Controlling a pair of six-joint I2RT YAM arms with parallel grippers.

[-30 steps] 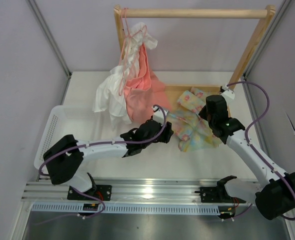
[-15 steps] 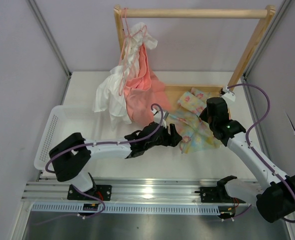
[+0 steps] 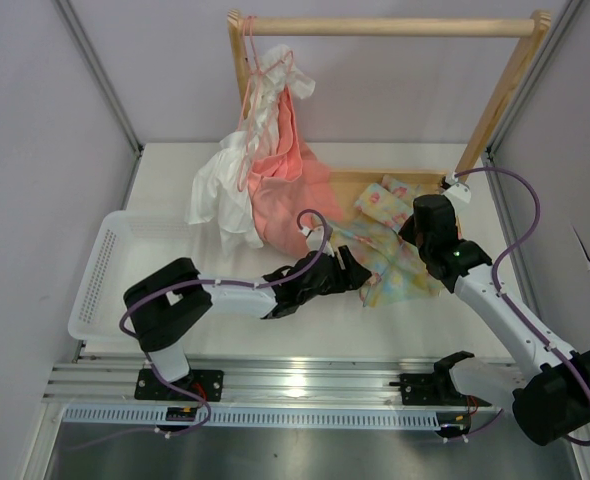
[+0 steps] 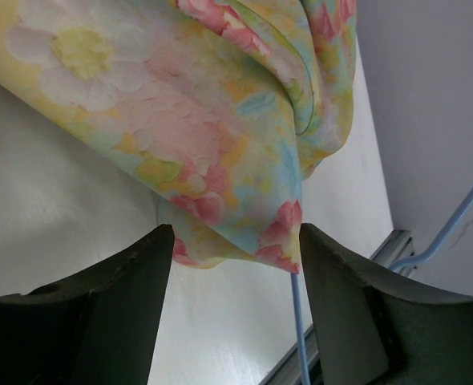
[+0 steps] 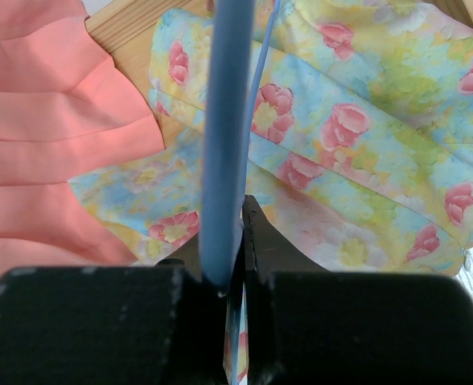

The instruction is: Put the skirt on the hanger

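White slatted plastic basket (image 3: 100, 270) by far-left table (image 3: 305, 330) edge. Limp white garment (image 3: 220, 195) and pleated salmon-pink garment (image 3: 285, 190) draped from wooden rack (image 3: 385, 27) down to table. Left gripper (image 4: 236, 241) spread wide, clamping nothing; floral hem between its 2 fingers, bare table beneath. Skirt (image 3: 395, 255) soft, crumpled, right of centre, partly over rack base. Right gripper (image 5: 235, 241) pinched tight on thin blue wire hanger (image 5: 224, 120), just above skirt.
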